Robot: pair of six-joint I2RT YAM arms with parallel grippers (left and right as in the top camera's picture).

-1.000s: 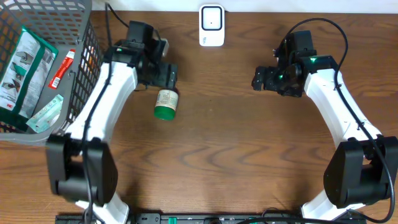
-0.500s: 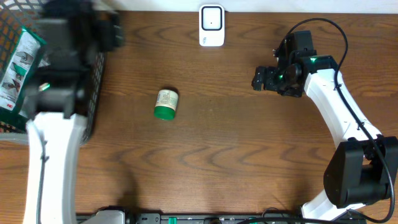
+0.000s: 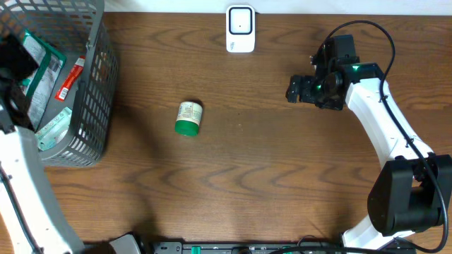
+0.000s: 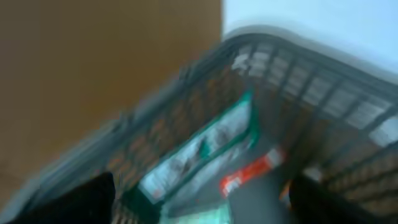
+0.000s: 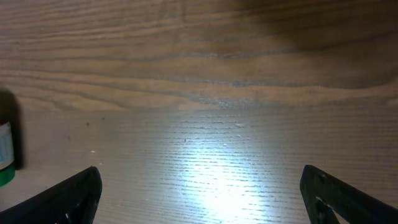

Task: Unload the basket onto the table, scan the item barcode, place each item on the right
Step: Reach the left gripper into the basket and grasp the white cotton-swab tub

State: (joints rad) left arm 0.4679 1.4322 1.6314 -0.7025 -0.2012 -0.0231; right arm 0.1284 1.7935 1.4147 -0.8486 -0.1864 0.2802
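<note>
looking down from overhead, the left arm (image 3: pixel 15 176) is extending along the left edge of the table (image 3: pixel 282 183), its dark end hanging over the grey wire basket (image 3: pixel 97 77) at the far left. the basket is holding several flat packets and a red and white tube (image 3: pixel 70 77). a small bottle (image 3: pixel 188 118) with a green cap is lying on its side on the bare wood, well apart from the basket and nearer than the white scanner (image 3: pixel 240 29) standing at the far edge. the right gripper (image 3: pixel 293 90) is hovering right of the scanner, jaws wide, holding nothing.

the left wrist view is coming through blurred. the left gripper (image 4: pixel 200 193) is showing both fingers spread wide with nothing between them, and a green-edged packet (image 4: pixel 205 146) and the tube are lying below it inside the basket.

the right wrist view is showing only wood grain between the spread fingers (image 5: pixel 74 196), with the bottle's edge peeking in at the left.

the step in hand is probably a pick from the basket. doing it well is asking the left gripper to settle over a single item, come down clear of the wire wall, and close across a narrow side. the barcode face is best left uncovered for turning toward the scanner. pinching two overlapping packets at once is the likely slip.
</note>
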